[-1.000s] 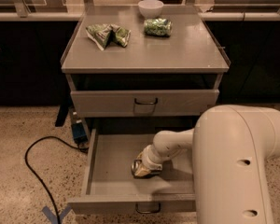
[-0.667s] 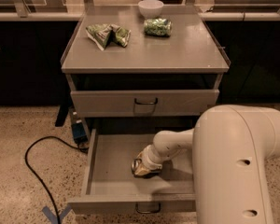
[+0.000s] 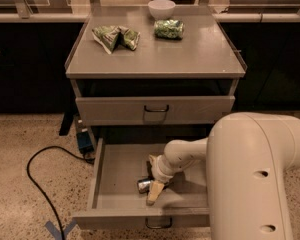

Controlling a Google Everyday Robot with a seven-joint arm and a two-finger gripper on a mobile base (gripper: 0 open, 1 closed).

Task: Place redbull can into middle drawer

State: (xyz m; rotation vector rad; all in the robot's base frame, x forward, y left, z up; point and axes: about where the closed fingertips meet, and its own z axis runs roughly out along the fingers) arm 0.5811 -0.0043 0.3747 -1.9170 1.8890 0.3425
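The redbull can (image 3: 143,185) lies on its side on the floor of the open middle drawer (image 3: 115,169), its silver top facing left. My gripper (image 3: 153,177) reaches down into the drawer from the right and stands over the can. Its jaws are spread wider than the can, with one fingertip (image 3: 154,192) in front of it and the other behind. The can rests on the drawer floor between them. The drawer's front panel with its dark loop handle (image 3: 158,224) is at the bottom of the view.
The top drawer (image 3: 155,109) above is closed. On the cabinet top lie green chip bags (image 3: 115,36), a green patterned can (image 3: 169,29) and a white bowl (image 3: 161,7). A black cable (image 3: 40,181) runs over the floor at left. My arm's big housing (image 3: 260,179) fills the lower right.
The gripper's jaws have spread apart. The can has dropped slightly down and left and now lies on the drawer floor.
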